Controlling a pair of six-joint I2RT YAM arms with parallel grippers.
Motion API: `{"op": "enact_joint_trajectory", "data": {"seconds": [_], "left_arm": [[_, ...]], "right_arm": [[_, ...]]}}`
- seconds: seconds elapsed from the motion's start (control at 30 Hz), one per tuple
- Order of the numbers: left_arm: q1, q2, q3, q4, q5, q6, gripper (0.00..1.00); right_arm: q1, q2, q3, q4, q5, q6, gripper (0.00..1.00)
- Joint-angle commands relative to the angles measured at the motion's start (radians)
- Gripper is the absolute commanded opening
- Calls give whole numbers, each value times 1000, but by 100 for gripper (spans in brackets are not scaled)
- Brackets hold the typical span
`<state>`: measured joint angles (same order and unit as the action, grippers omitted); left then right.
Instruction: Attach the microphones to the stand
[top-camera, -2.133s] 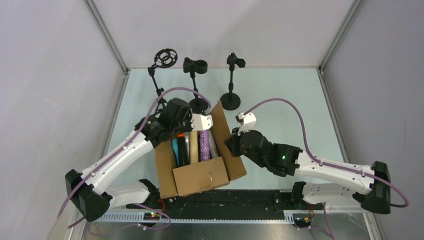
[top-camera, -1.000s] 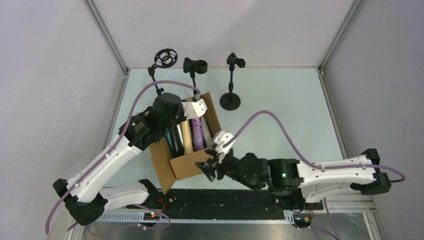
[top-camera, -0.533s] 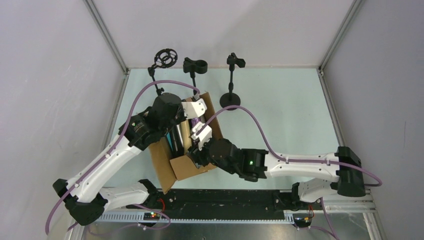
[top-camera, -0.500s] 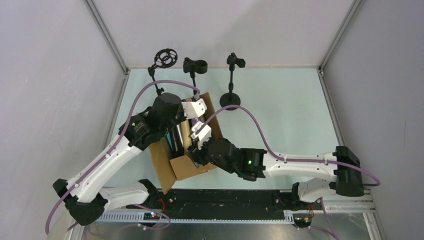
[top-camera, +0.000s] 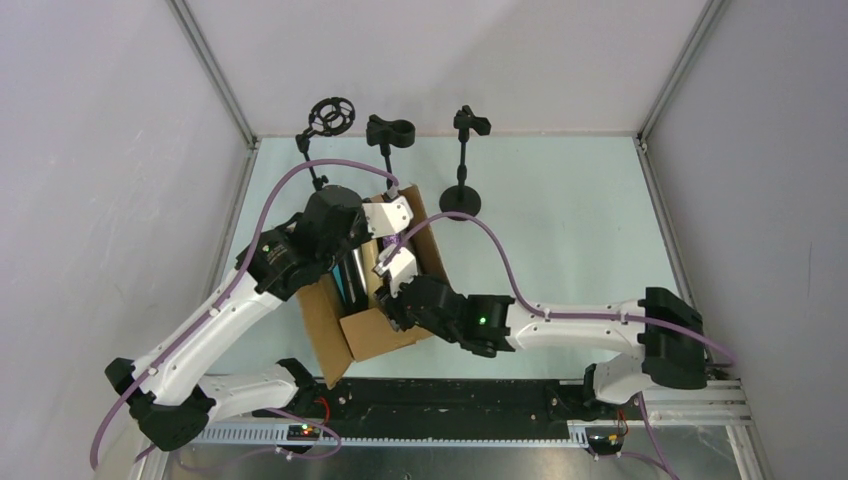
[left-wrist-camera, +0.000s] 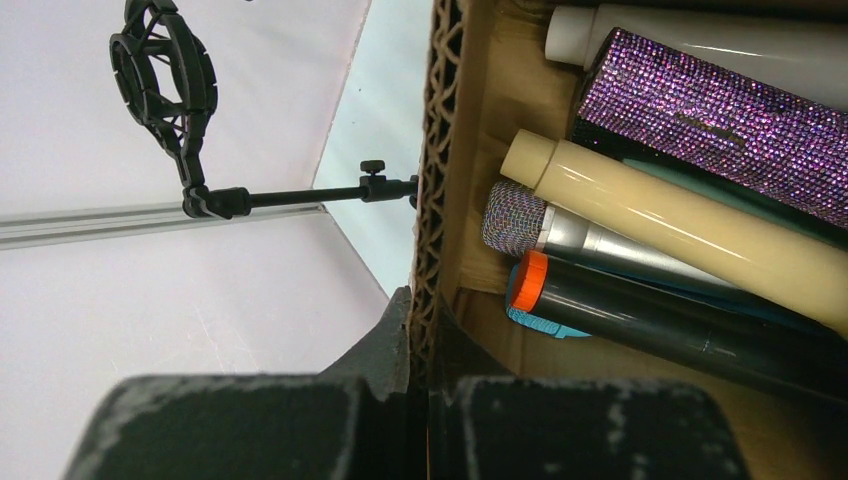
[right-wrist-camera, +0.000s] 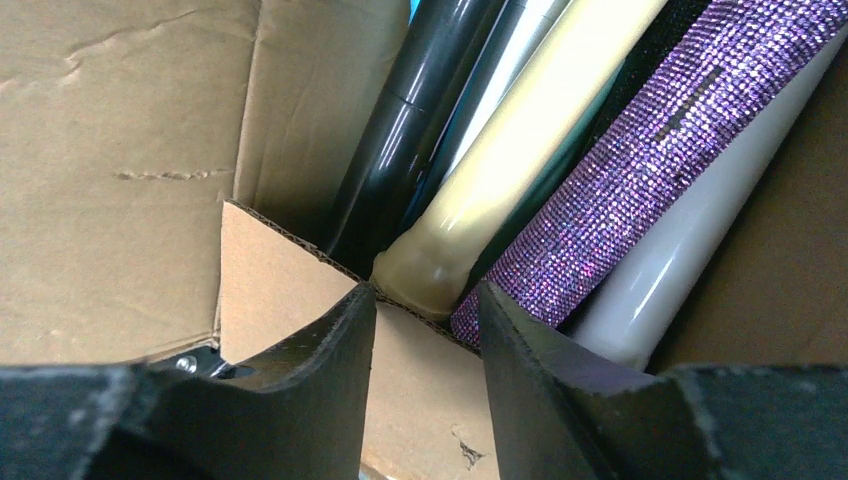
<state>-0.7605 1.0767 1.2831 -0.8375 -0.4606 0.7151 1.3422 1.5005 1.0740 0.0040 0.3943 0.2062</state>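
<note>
A brown cardboard box (top-camera: 385, 332) holds several microphones. The left wrist view shows a glittery purple one (left-wrist-camera: 710, 120), a cream one (left-wrist-camera: 680, 225), a silver-grey one (left-wrist-camera: 580, 235) and a black one with an orange tip (left-wrist-camera: 650, 320). My left gripper (left-wrist-camera: 420, 330) is shut on the box's far wall (left-wrist-camera: 435, 150). My right gripper (right-wrist-camera: 428, 300) is open over the box's near flap (right-wrist-camera: 290, 290), with the ends of the cream microphone (right-wrist-camera: 520, 150) and the purple microphone (right-wrist-camera: 650, 170) just beyond its tips. It holds nothing. In the top view it (top-camera: 392, 292) is over the box.
Three black stands are behind the box: a ring shock-mount stand (top-camera: 330, 115), a clip stand (top-camera: 390, 132) and a round-based stand (top-camera: 465, 160). The shock mount also shows in the left wrist view (left-wrist-camera: 165, 75). Grey walls enclose the table.
My right arm has swung from the box's right side to over its near flap. The box has shifted left and turned. My left gripper has kept its hold on the far wall.
</note>
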Motion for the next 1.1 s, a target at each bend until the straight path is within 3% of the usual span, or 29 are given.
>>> {"op": "enact_joint_trajectory", "data": {"seconds": [0.0,0.17,0.37,0.53,0.63,0.87,1.07], "left_arm": [[-8,-38,62,58,-5,-31,0],[-10,-33,61,58,-12,-25,0],[-12,-35,65,58,-20,-14,0],[-11,-29,65,58,-19,-18,0],[-13,-30,64,58,-19,-17,0],[-13,-37,66,58,-25,-8,0],[-13,-48,62,58,-25,-8,0]], "right_arm": [[10,-112,-15,-32,-55,33,41],[11,-171,-26,-85,-165,41,31],[16,-204,-28,-204,-219,63,29],[26,-180,-4,-128,-50,38,37],[12,-135,7,-54,82,41,36],[-1,-27,10,157,170,45,33],[-9,19,18,57,163,88,31]]}}
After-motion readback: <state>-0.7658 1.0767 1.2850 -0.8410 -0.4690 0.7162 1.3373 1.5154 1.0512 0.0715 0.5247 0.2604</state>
